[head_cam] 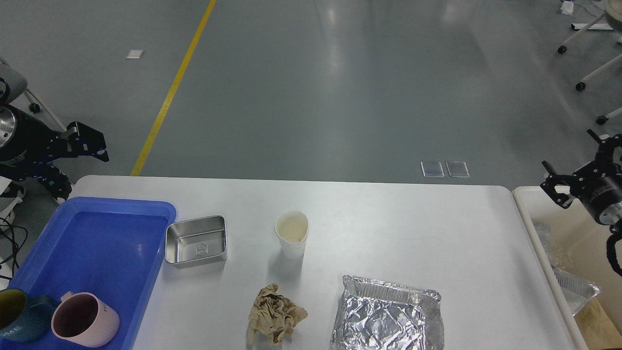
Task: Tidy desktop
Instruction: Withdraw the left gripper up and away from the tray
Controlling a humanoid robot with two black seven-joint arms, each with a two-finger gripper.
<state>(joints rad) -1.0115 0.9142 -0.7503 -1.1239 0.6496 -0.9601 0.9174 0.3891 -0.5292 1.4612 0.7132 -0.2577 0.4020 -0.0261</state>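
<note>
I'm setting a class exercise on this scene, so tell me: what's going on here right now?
A humanoid robot is tidying a white desktop. Neither gripper holds anything: the left gripper hovers beyond the blue tray, where a pink mug sits; the right gripper hangs over the cream bin. A steel tin, paper cup, crumpled paper and foil container remain on the desktop.
</note>
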